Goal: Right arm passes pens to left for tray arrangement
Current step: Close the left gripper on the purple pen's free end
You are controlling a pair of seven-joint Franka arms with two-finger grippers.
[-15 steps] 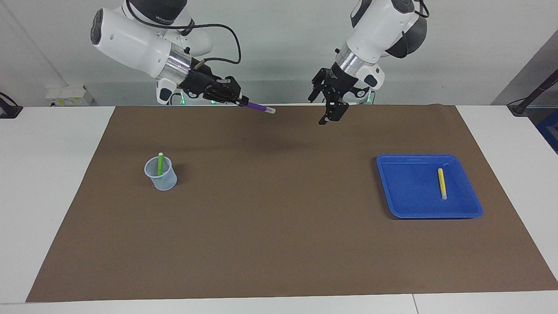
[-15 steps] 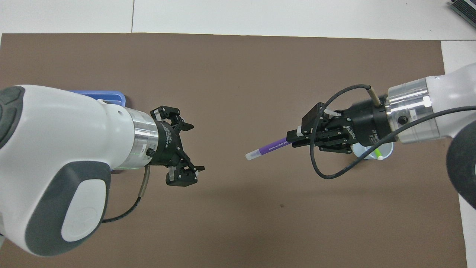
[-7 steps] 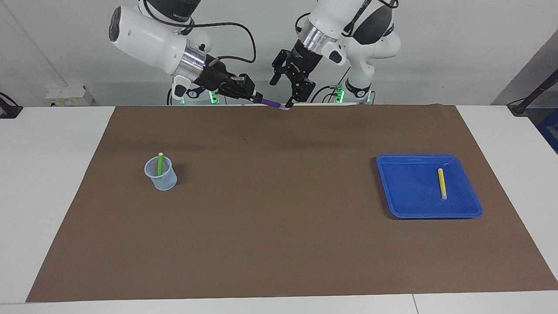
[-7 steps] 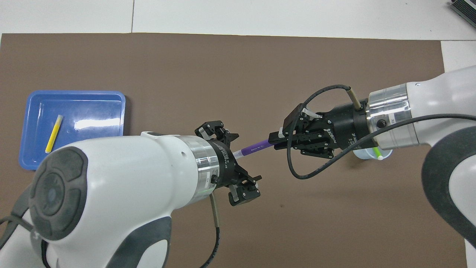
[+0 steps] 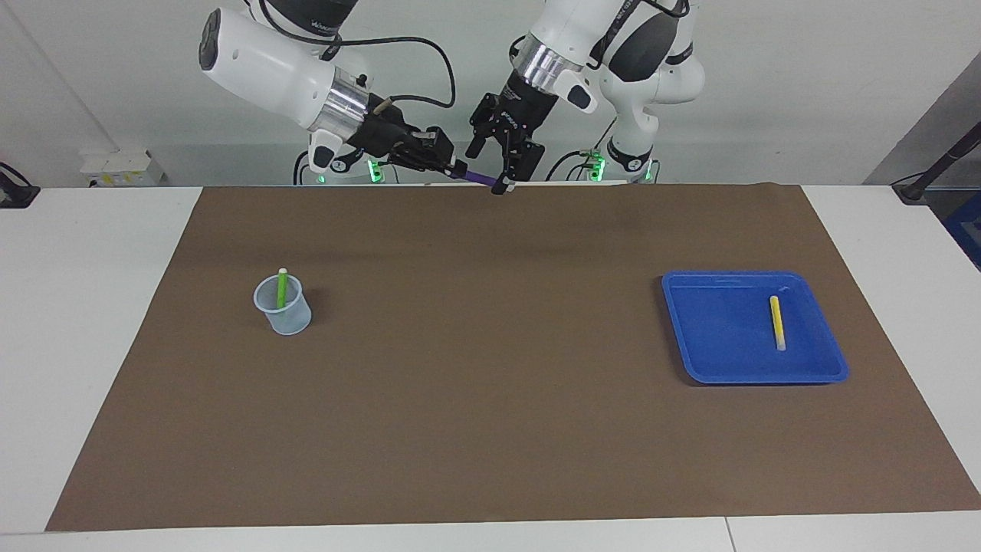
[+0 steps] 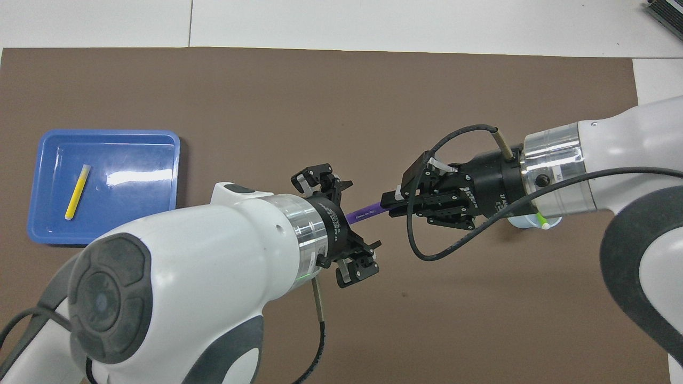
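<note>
My right gripper [image 5: 452,166] [image 6: 392,201] is shut on the purple pen [image 5: 479,179] [image 6: 365,212] and holds it level in the air over the middle of the mat. My left gripper [image 5: 493,167] [image 6: 348,224] is open, and its fingers stand apart on either side of the pen's free end, whose pale tip is hidden between them. The yellow pen [image 5: 777,322] [image 6: 77,184] lies in the blue tray [image 5: 720,360] [image 6: 133,213] toward the left arm's end. The green pen [image 5: 281,287] [image 6: 541,220] stands in a cup.
The translucent cup [image 5: 287,318] [image 6: 525,224] stands on the brown mat [image 5: 490,399] toward the right arm's end. A black cable loops off the right wrist [image 6: 427,245].
Both arms drew together over the middle of the mat. The left gripper slid over the pen's pale tip, which now sits between its fingers. The right gripper kept hold of the pen.
</note>
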